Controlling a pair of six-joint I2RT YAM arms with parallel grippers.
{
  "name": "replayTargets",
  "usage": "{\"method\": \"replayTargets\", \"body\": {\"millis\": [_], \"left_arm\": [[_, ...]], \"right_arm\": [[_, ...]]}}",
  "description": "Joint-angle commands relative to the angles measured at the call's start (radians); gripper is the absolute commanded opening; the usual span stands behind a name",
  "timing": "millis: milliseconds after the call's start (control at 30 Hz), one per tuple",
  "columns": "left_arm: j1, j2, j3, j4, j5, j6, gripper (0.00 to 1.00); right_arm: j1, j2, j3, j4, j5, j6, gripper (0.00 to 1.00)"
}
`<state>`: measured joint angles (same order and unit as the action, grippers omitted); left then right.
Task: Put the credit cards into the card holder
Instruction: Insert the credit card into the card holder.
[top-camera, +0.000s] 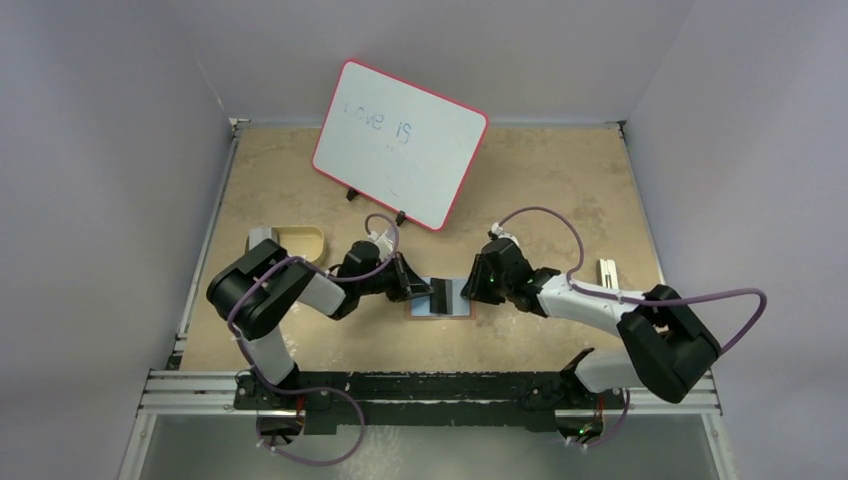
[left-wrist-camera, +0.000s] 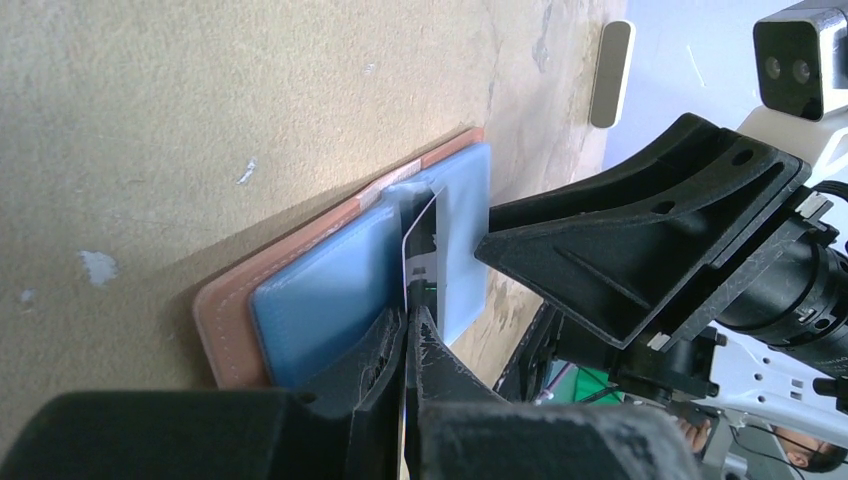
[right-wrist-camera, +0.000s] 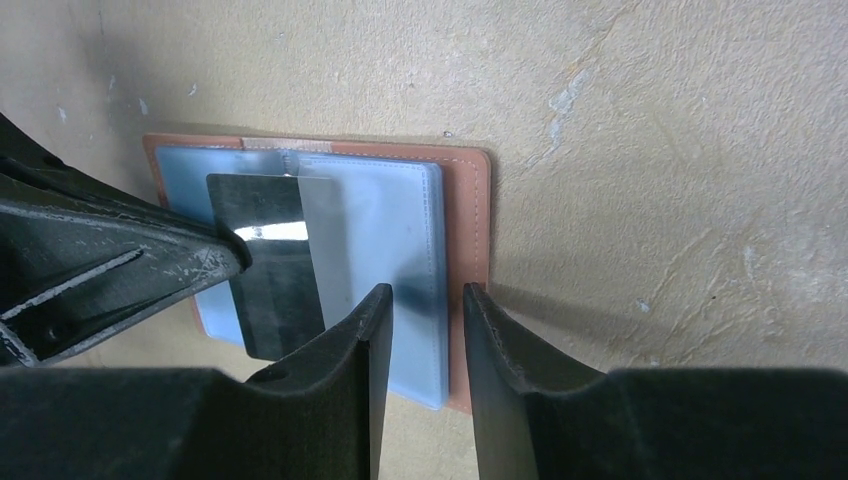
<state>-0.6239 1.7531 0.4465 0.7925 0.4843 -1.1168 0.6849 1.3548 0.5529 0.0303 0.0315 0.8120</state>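
The card holder (top-camera: 440, 312) lies open and flat at the table's middle, brown outside and pale blue inside; it also shows in the left wrist view (left-wrist-camera: 320, 300) and the right wrist view (right-wrist-camera: 400, 200). My left gripper (left-wrist-camera: 408, 315) is shut on a credit card (left-wrist-camera: 418, 245), held on edge over the holder's blue inside. In the right wrist view the card (right-wrist-camera: 275, 260) looks dark and shiny, with the left fingers (right-wrist-camera: 150, 250) on it. My right gripper (right-wrist-camera: 427, 295) is open by a narrow gap and empty, its jaws standing either side of the holder's right edge. From above, the grippers (top-camera: 425, 290) (top-camera: 470, 290) face each other.
A red-rimmed whiteboard (top-camera: 400, 142) stands at the back. A tan oval tray (top-camera: 300, 243) sits behind the left arm. A small white object (top-camera: 608, 272) lies at the right, also in the left wrist view (left-wrist-camera: 611, 72).
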Motion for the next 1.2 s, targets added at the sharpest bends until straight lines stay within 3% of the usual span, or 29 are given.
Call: {"method": "replayTargets", "body": {"millis": [0, 433, 800, 1167], "left_arm": [[-0.041, 0.012, 0.007, 0.075, -0.074, -0.016, 0.0], [-0.121, 0.034, 0.038, 0.111, -0.178, -0.063, 0.0], [-0.126, -0.024, 0.114, -0.102, -0.206, -0.004, 0.29], [-0.138, -0.117, 0.148, -0.295, -0.286, 0.076, 0.38]], "right_arm": [[0.002, -0.024, -0.034, -0.004, -0.018, 0.032, 0.35], [0.002, -0.05, -0.078, 0.034, -0.055, 0.086, 0.32], [0.002, -0.195, -0.038, -0.141, 0.007, 0.074, 0.34], [0.002, -0.152, -0.03, -0.142, 0.04, 0.059, 0.33]]}}
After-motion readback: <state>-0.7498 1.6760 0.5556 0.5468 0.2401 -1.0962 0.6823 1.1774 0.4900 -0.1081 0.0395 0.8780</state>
